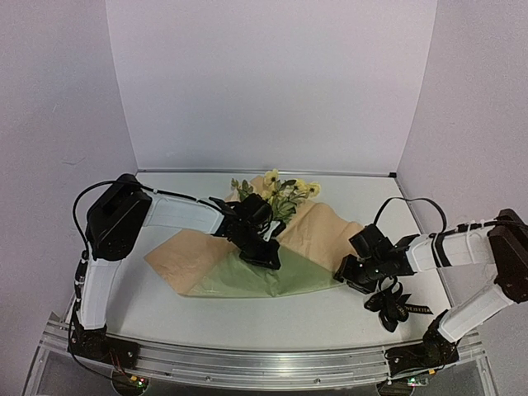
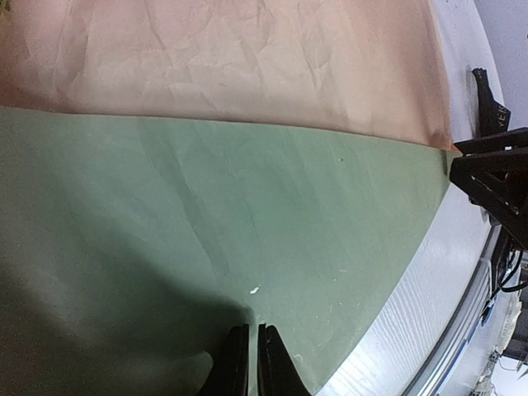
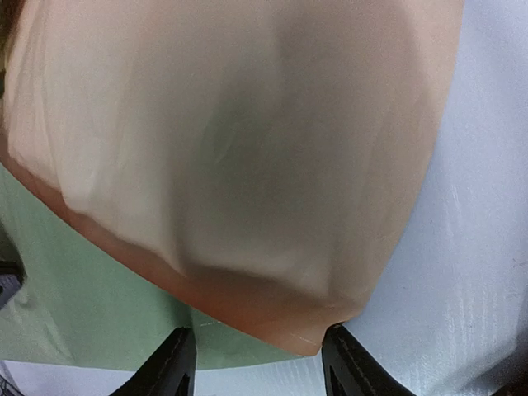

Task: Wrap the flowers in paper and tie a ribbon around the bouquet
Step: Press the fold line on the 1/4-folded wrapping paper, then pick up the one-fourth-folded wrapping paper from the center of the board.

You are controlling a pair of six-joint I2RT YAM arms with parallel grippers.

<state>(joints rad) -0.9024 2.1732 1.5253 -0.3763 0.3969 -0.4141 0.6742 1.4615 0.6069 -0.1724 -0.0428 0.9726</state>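
Step in hand: folding the paper (image 1: 247, 282) over the flowers (image 1: 285, 191) to form the sleeve. Judged early in the task, since the sheet lies mostly flat and no cone has been formed.
Flowers: at the far edge of the sheet, blooms just past its rim. The stems run toward the middle under the left arm, and their ends are hidden.
Paper: spread on the table (image 1: 247, 320), green face up nearest the arms, tan face showing on the left and right parts.
Left gripper (image 2: 248, 361): fingers closed to a sliver, pinching a thin strip of the green sheet near its middle.
Right gripper (image 3: 260, 363): jaws apart, nothing held. The rounded tan fold at the sheet's right corner sits between the fingers and just ahead of them.
Ribbon (image 1: 392, 304): bunched on the table beneath the right arm, apart from the sheet.
Method: advance the right gripper until the tan fold is well inside the jaws, then close. Carry the flap low across the stems while the left pinch anchors the middle.
Risk: the thin, creased sheet may slip out or tear if it is pulled hard against the left pinch. Dragging it may also shift the stems.
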